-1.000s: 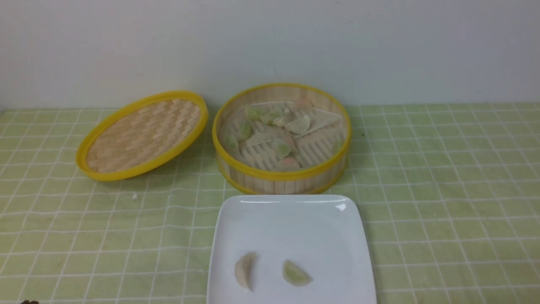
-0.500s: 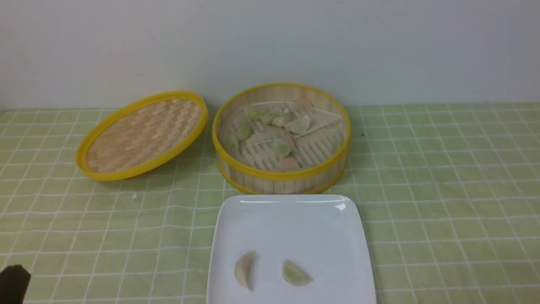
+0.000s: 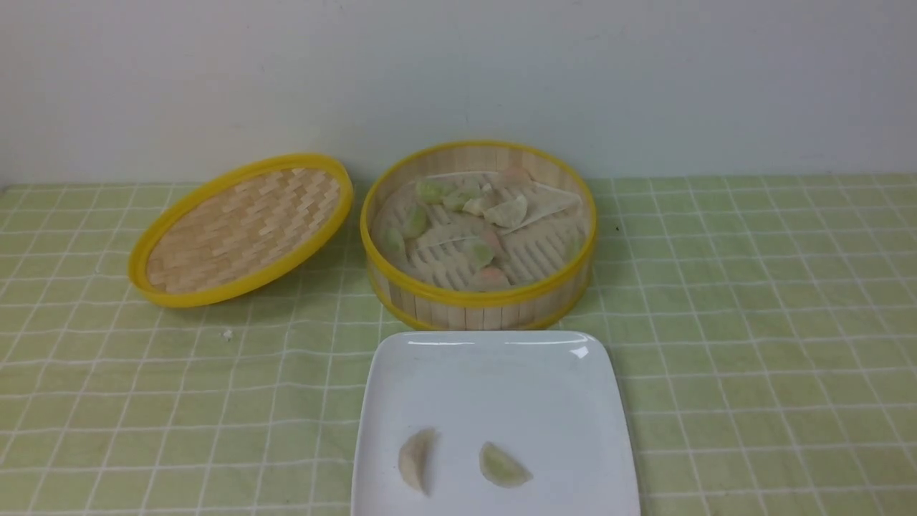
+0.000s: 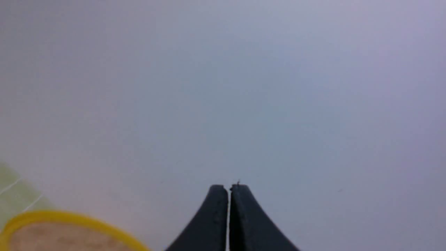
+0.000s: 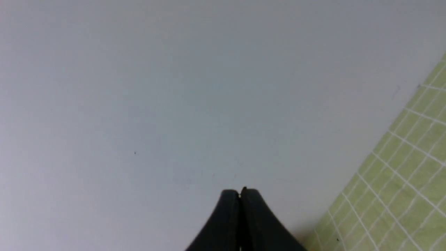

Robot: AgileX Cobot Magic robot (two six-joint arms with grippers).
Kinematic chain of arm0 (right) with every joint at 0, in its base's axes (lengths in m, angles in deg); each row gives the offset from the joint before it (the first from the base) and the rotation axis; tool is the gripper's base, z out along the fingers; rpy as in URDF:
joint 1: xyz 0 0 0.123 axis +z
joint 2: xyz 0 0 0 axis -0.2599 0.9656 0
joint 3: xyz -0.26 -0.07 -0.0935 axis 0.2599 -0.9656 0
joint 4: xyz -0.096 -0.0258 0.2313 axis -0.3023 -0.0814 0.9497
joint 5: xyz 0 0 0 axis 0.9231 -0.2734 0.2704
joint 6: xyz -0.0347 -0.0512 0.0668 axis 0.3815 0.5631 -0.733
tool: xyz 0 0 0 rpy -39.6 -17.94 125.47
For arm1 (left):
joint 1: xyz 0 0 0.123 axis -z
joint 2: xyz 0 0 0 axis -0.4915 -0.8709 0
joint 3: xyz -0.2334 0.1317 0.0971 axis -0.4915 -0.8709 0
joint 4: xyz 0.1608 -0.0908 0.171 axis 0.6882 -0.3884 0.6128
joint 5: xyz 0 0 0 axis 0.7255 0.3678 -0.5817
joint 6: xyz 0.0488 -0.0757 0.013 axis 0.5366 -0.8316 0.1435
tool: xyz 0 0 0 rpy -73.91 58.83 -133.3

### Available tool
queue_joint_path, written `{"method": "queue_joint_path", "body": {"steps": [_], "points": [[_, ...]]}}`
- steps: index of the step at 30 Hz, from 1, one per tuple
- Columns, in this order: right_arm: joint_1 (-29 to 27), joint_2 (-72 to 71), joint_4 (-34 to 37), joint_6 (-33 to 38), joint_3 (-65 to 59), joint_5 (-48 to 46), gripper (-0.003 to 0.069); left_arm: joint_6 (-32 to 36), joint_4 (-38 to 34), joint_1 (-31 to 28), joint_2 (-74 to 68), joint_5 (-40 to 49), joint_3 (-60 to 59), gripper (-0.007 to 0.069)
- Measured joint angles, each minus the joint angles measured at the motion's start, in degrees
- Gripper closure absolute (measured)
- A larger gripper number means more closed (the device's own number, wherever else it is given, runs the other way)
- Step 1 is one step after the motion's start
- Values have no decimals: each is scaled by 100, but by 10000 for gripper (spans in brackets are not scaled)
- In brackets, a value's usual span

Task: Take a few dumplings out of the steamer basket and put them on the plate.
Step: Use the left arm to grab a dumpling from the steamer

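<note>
Black left claw (image 4: pixel 229 187) and right claw (image 5: pixel 239 191) — both closed, facing wall (image 4: pixel 244 87).

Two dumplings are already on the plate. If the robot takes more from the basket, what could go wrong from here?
1. The dumplings in the steamer basket lie crowded, some overlapping, so one grasp may lift two or tear a skin.
2. The plate is glossy; a dumpling released from height might slide.
3. The left gripper and right gripper are both shut; they must open before reaching in, or they would only push dumplings.
</note>
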Motion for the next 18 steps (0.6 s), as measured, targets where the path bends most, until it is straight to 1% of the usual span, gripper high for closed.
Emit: {"method": "queue_joint_path", "body": {"steps": [1, 4, 6, 7, 8, 9, 10, 12, 13, 15, 16, 17, 18], "points": [[0, 0, -156, 106, 268, -199, 673, 39, 148, 0, -163, 262, 386, 631], [0, 327, -701, 484, 1401, -1115, 673, 176, 586, 0, -1152, 1630, 1585, 631], [0, 870, -1043, 767, 2158, -1830, 673, 359, 799, 0, -2040, 2874, 2496, 631], [0, 1067, -1164, 890, 2496, -2191, 673, 430, 840, 0, -2231, 3267, 2764, 631], [0, 1576, -1333, 1093, 3083, -2876, 673, 632, 884, 0, -3002, 4189, 3362, 631], [0, 1965, -1477, 1261, 3572, -3394, 673, 825, 904, 0, -3487, 4944, 3839, 631], [0, 2286, -1563, 1419, 3807, -3814, 673, 960, 909, 0, -3874, 5386, 4063, 631], [0, 2839, -1683, 1633, 4313, -4549, 673, 1198, 925, 0, -4632, 6108, 4611, 631], [0, 3373, -1757, 1798, 4751, -5220, 673, 1379, 938, 0, -5081, 6437, 4977, 631], [0, 4065, -1837, 2051, 5256, -5969, 673, 1590, 978, 13, -5960, 6827, 5475, 631], [0, 4127, -1846, 2094, 5300, -6023, 673, 1603, 990, 27, -6046, 6892, 5582, 631], [0, 4624, -1860, 2259, 5622, -6404, 673, 1689, 1074, 119, -6785, 7090, 6008, 631], [0, 4806, -1860, 2334, 5730, -6504, 673, 1698, 1174, 211, -7170, 7173, 6272, 631]]}}
